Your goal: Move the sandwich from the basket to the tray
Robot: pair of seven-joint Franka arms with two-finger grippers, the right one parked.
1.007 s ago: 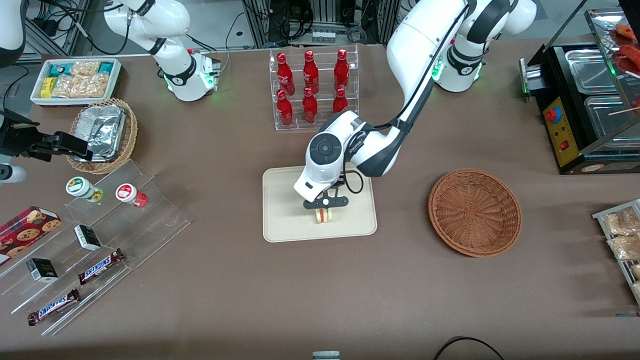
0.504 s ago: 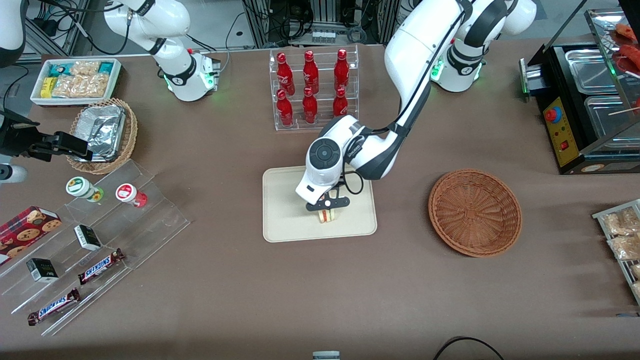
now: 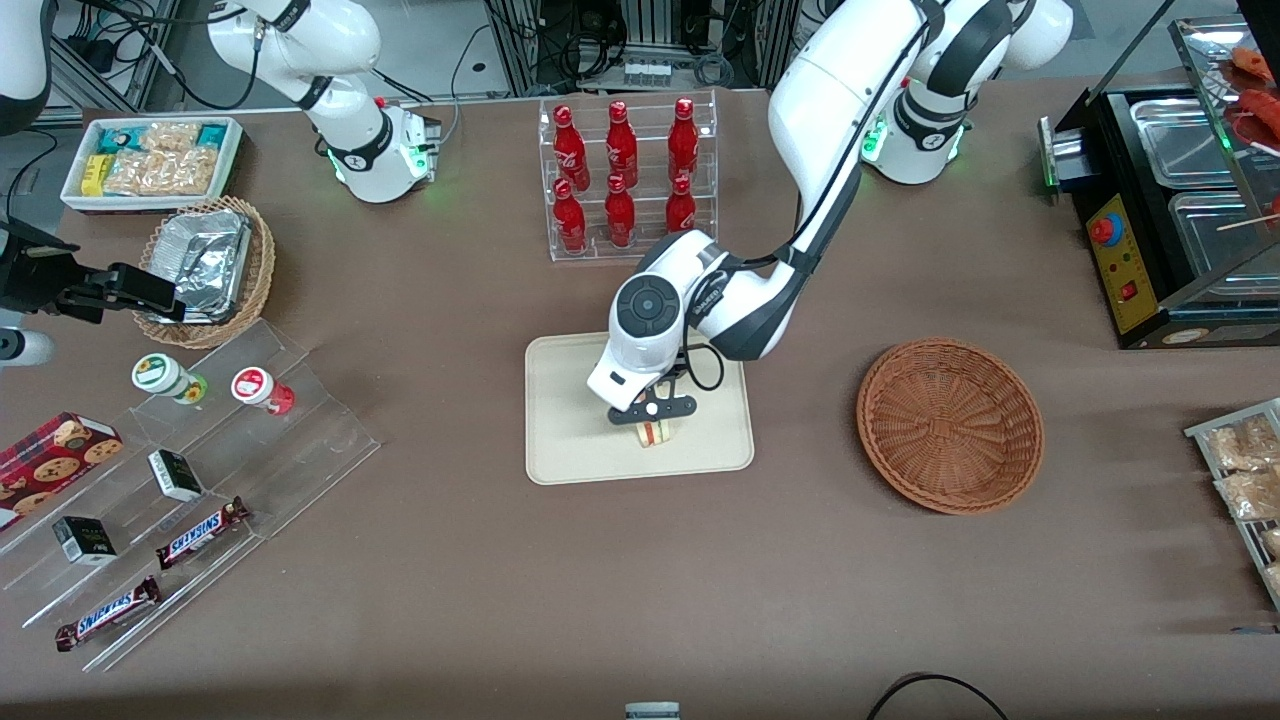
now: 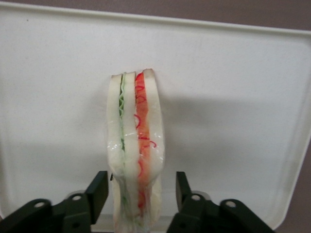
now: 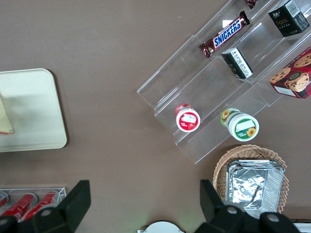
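Observation:
The sandwich (image 3: 655, 433) stands on its edge on the cream tray (image 3: 570, 420), toward the tray's working-arm end. My left gripper (image 3: 652, 420) hangs straight over it. In the left wrist view the sandwich (image 4: 136, 145) stands between the two black fingers (image 4: 99, 187), with a gap on each side, so the gripper (image 4: 141, 187) is open and astride it above the tray (image 4: 233, 97). The dark reddish-brown basket (image 3: 950, 425) lies empty on the table, toward the working arm's end. A tray corner (image 5: 29, 107) shows in the right wrist view.
A clear rack of red bottles (image 3: 625, 180) stands farther from the front camera than the tray. A clear stepped snack display (image 3: 200, 470), a tan basket with foil (image 3: 205, 270) and a white snack bin (image 3: 150, 160) lie toward the parked arm's end. A black warmer (image 3: 1180, 200) stands at the working arm's end.
My left wrist has barely moved. The sandwich has stayed in place on the tray.

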